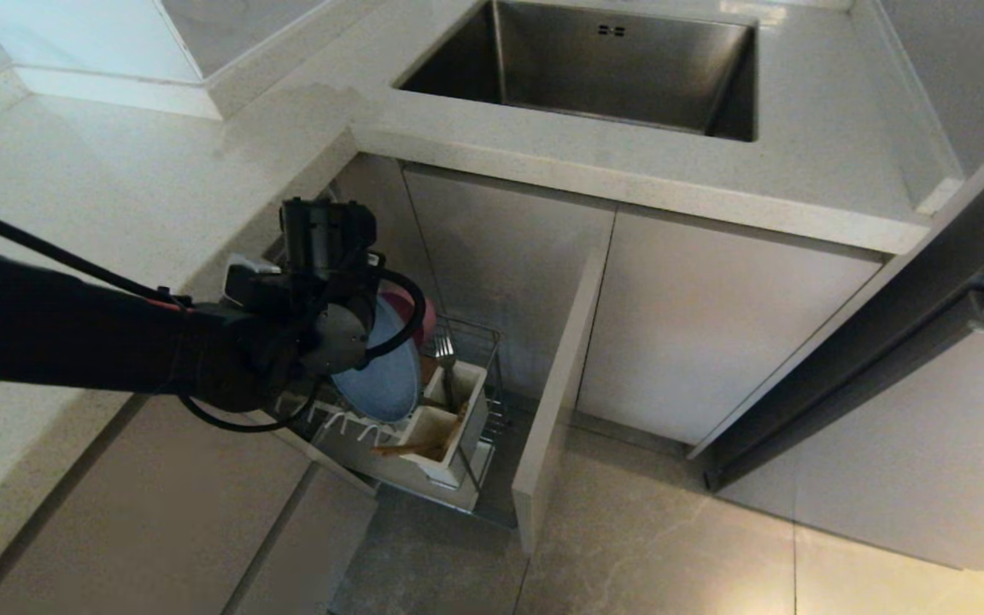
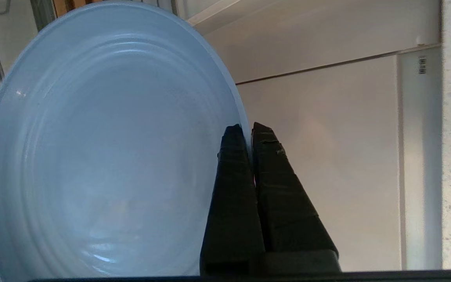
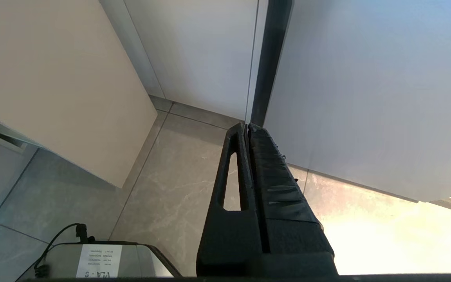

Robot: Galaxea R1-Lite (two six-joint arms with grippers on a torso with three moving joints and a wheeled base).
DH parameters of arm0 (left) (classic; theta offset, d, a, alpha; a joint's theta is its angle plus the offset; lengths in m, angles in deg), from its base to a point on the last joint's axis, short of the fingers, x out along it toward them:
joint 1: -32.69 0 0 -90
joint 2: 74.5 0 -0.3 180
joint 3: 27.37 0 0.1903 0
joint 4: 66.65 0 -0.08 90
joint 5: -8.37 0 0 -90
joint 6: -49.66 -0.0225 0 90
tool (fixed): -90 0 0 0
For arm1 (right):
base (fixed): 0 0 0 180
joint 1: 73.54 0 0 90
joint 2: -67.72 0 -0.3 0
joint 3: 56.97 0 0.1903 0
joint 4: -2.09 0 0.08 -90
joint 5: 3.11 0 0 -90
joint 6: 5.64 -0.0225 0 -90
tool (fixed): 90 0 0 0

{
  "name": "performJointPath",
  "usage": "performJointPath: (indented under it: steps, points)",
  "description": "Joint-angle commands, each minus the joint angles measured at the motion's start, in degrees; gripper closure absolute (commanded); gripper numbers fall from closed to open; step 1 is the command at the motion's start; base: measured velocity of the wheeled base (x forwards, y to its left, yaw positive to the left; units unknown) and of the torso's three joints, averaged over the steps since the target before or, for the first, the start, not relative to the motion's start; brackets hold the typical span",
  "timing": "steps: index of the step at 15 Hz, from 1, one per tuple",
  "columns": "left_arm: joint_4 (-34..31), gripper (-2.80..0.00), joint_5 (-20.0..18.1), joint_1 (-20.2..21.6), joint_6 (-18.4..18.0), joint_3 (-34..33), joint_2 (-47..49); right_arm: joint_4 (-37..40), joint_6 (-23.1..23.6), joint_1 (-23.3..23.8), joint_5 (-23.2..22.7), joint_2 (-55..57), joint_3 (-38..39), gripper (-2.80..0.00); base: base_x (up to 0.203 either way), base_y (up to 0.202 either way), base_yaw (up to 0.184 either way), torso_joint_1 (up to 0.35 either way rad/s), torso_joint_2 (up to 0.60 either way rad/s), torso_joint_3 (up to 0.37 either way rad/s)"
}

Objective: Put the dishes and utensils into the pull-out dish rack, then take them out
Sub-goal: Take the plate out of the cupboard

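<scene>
Over the pull-out dish rack [image 1: 458, 427], as the head view shows it, the left gripper [image 1: 354, 318] holds the blue plate [image 1: 381, 376] on edge above the white prongs [image 1: 347, 423], with the pink bowl [image 1: 424, 314] just behind. A fork [image 1: 445, 348] and chopsticks [image 1: 424, 440] stand in the utensil box [image 1: 449, 427]. The plate could catch on a prong or knock the bowl if moved at a slant; whether its lower edge sits in the prongs is hidden by the arm.

From the left wrist, the left gripper [image 2: 249, 131] is clenched thin on the blue plate [image 2: 104, 149] at its rim, a narrow pinch, so the smooth plate may pivot or slip out.

From the right wrist, the right gripper [image 3: 247, 127] hangs parked above the floor [image 3: 170, 188], fingers pressed together on nothing.
</scene>
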Motion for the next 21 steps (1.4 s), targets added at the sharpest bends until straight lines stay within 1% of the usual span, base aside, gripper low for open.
performJointPath:
  steps: [1,4,10,13,14,15,18,21]
  points:
    - [0.24,0.0,0.25,0.04,0.64,0.16,0.76,0.05,0.0,-0.02,0.0,0.05,0.01,0.0,0.0,0.0,0.0,0.0,0.0,0.0]
    - [0.16,0.0,0.34,0.04,0.84,0.29,1.32,-0.02,0.0,-0.02,0.0,0.05,0.01,0.0,0.0,0.0,0.0,0.0,0.0,0.0]
    - [-0.14,0.0,0.25,0.12,2.87,0.41,1.76,0.03,0.0,-0.02,0.0,0.05,0.01,0.0,0.0,0.0,0.0,0.0,0.0,0.0]
    - [0.07,0.0,0.0,0.11,2.41,1.85,1.57,-0.02,0.0,-0.02,0.0,0.05,0.01,0.0,0.0,0.0,0.0,0.0,0.0,0.0]
    - [-0.1,0.0,0.06,0.06,2.31,3.32,1.42,-0.02,0.0,-0.02,0.0,0.05,0.01,0.0,0.0,0.0,0.0,0.0,0.0,0.0]
    - [-0.07,0.0,0.08,-0.04,1.36,3.99,1.14,0.06,0.0,-0.02,0.0,0.05,0.01,0.0,0.0,0.0,0.0,0.0,0.0,0.0]
    - [0.25,0.0,-0.01,-0.14,0.4,5.33,1.29,0.01,0.0,-0.02,0.0,0.05,0.01,0.0,0.0,0.0,0.0,0.0,0.0,0.0]
    - [0.34,0.0,0.08,0.06,0.32,5.39,1.72,-0.02,0.0,-0.02,0.0,0.05,0.01,0.0,0.0,0.0,0.0,0.0,0.0,0.0]
